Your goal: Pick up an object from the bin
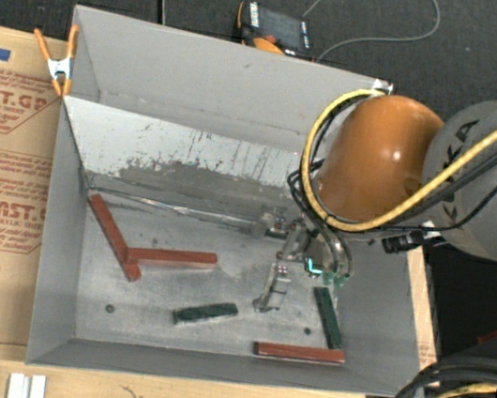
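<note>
- gripper (271, 294): low in the right half of the bin (198, 108), hanging down from under the arm's orange cover (375, 158), tip close to the grey floor.
- grip state: cannot tell, whether released or clenched; too small and too cluttered at the tip to judge.
- straight under the tip: bare, scuffed floor between three things, not on any one of them.
- nearest toward the view's left and a little lower: short dark green stick (204, 313), lying flat and slightly tilted, its right end near the tip yet apart from it.
- nearest toward the view's right: longer dark green bar (329, 320), lying slantwise from beneath the wrist down toward the front wall, also apart from the tip.
- below the tip, just before the front wall: red-brown strip (298, 353), flat and almost level, its right end just beside the lower end of the longer dark green bar; touching or not, cannot tell.
- well apart, in the left half: slanted red-brown stick (108, 228) and level red-brown stick (176, 258), the level one's left end meeting the slanted one near its lower right end in an l shape.
- looped round the orange cover: yellow and black cables (324, 121).
</note>
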`<state>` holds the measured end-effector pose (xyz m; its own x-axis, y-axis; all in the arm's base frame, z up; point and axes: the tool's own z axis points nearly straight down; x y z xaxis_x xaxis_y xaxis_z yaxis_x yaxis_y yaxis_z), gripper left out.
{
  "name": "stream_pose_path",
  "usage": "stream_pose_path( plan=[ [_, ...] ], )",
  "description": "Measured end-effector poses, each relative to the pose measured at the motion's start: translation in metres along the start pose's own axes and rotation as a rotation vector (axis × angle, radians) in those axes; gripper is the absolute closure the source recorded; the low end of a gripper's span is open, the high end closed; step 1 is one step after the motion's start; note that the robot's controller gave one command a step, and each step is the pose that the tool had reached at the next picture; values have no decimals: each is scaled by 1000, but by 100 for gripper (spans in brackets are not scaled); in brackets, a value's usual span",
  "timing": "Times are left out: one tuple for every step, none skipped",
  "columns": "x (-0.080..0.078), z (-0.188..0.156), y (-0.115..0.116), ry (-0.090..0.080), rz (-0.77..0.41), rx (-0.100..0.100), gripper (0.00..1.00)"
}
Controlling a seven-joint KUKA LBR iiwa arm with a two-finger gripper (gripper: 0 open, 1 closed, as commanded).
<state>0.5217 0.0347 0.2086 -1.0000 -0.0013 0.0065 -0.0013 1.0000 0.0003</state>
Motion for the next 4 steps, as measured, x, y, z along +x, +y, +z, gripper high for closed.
stream_pose_path(
  plan=[
    [13, 143, 8, 1, 144, 0, 0],
    [11, 139, 8, -6, 144, -1, 100],
    [17, 24, 21, -15, 107, -3, 100],
    [13, -85, 36, -17, 40, -2, 100]
  ],
)
